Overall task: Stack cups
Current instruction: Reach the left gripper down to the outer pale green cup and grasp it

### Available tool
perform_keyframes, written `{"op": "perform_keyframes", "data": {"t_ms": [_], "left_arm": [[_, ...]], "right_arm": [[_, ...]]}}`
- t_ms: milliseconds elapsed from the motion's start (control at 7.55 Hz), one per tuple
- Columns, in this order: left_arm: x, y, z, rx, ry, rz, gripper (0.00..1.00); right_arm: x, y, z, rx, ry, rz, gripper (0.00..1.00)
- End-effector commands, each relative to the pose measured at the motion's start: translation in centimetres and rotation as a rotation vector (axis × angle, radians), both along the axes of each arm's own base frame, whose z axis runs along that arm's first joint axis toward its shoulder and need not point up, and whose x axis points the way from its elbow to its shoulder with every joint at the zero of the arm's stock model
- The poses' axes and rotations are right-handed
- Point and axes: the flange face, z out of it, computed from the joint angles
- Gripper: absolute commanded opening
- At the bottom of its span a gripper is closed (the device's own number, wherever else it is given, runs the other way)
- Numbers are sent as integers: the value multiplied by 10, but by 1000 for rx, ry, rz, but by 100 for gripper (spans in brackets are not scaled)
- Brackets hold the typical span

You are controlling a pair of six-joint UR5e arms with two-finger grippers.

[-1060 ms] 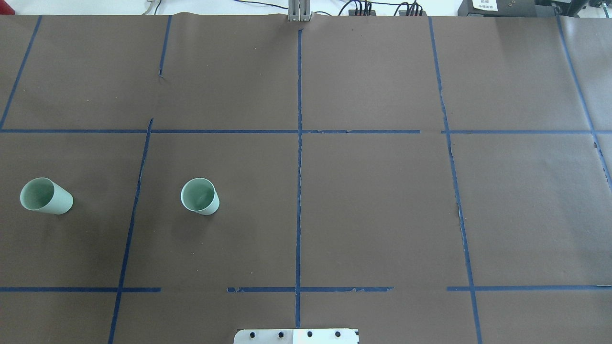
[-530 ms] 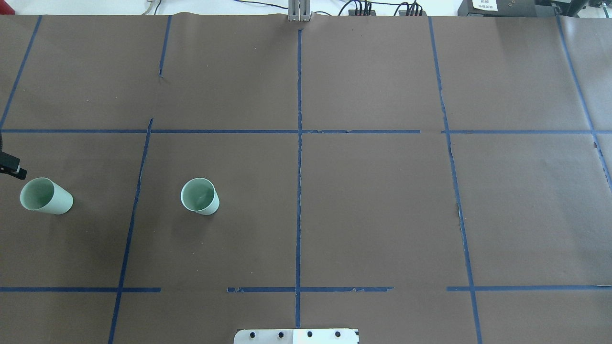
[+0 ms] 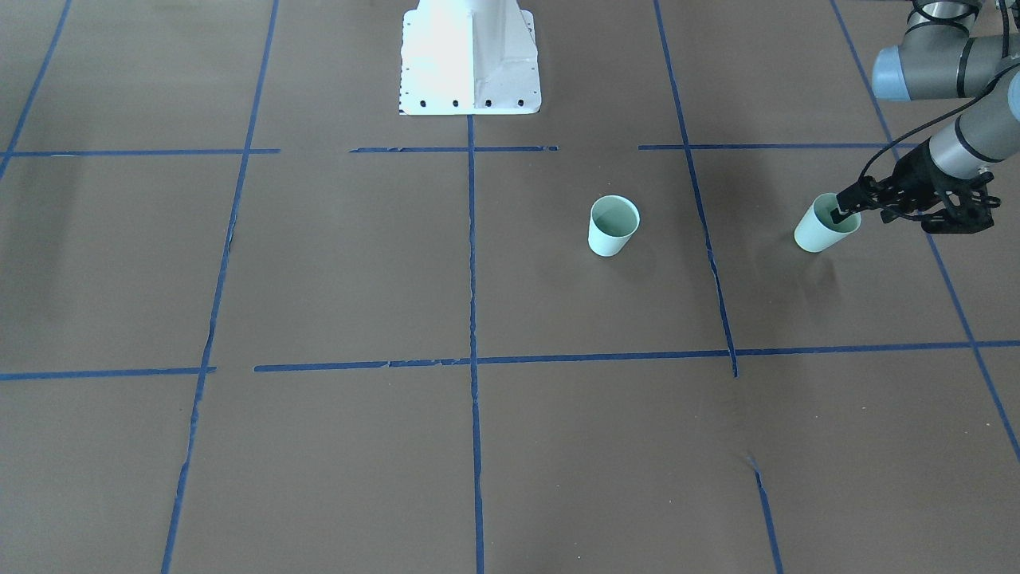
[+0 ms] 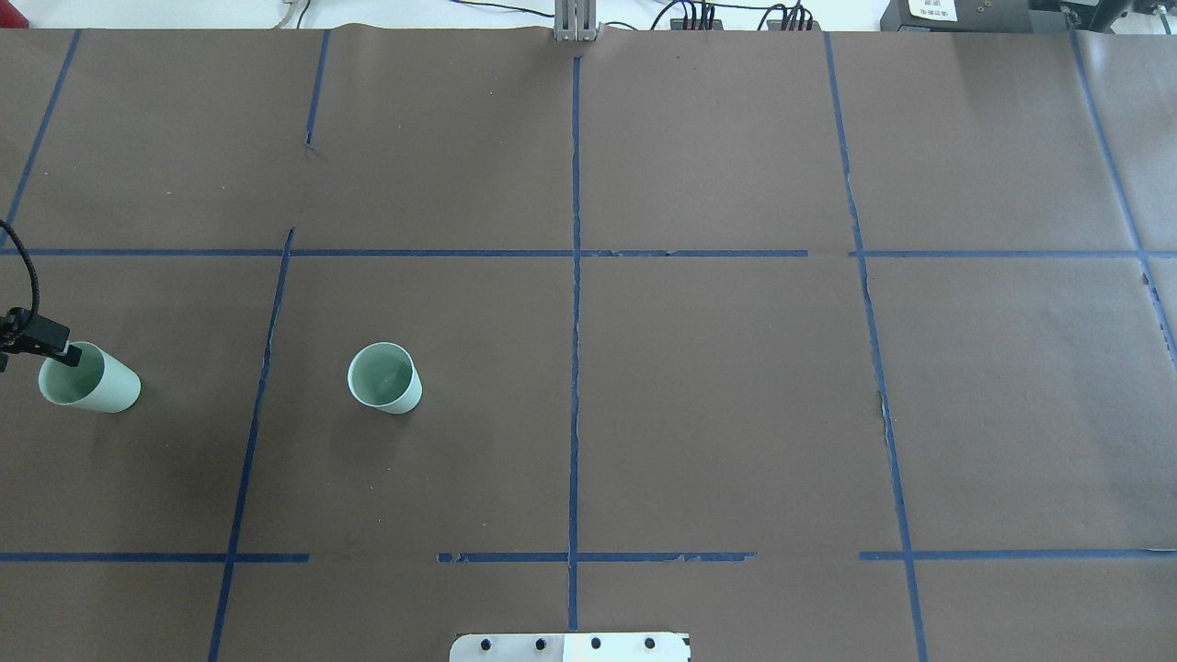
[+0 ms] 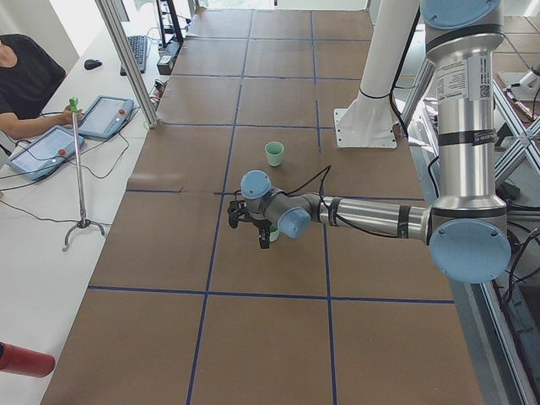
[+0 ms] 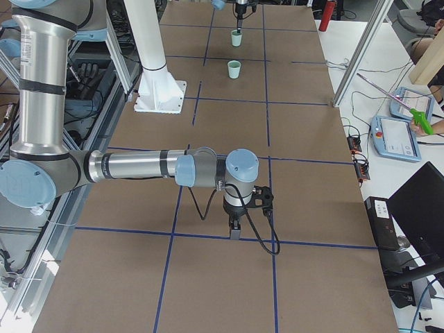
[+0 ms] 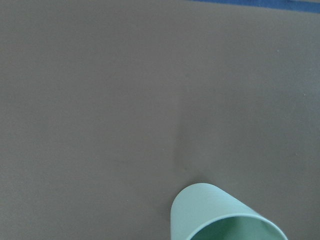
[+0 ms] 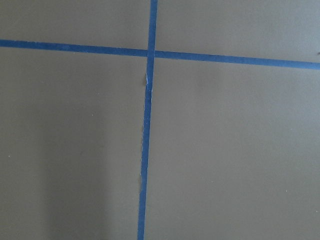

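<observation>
Two pale mint-green cups stand upright on the brown table. One cup is left of centre. The other cup is near the left edge; it also shows at the bottom of the left wrist view. My left gripper points down at this cup's rim and looks open, with one fingertip over the mouth. My right gripper hangs low over a blue tape crossing, far from both cups; it is open.
Blue tape lines divide the brown table into squares. The robot's white base plate sits at the near middle edge. A side table with tablets, a stand and an operator lies beyond the far edge.
My left gripper has come in from the left edge of the overhead view and moved to the rim of the leftmost cup. Both cups are where they were.
</observation>
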Motion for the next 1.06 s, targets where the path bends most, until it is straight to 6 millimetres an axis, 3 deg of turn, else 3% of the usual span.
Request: {"op": "perform_keyframes", "data": {"t_ms": [0, 133, 265, 398, 530, 663, 795, 928], "left_arm": [[9, 3, 1, 5, 4, 18, 78], [10, 3, 0, 7, 5, 20, 41], [9, 3, -1, 19, 9, 18, 31], [8, 1, -4, 37, 3, -4, 7], [7, 0, -9, 38, 7, -16, 0], [-1, 0, -33, 70, 29, -34, 0], [-21, 21, -47, 81, 37, -47, 0], [-35, 28, -73, 96, 53, -62, 0]], "right_arm": [[0, 0, 0, -1, 0, 0, 100], [0, 0, 0, 1, 0, 0, 100], [0, 0, 0, -1, 0, 0, 100], [0, 0, 0, 1, 0, 0, 100], [0, 0, 0, 1, 0, 0, 100], [0, 0, 0, -1, 0, 0, 100], [0, 0, -1, 1, 0, 0, 100], [0, 0, -1, 2, 0, 0, 100]]}}
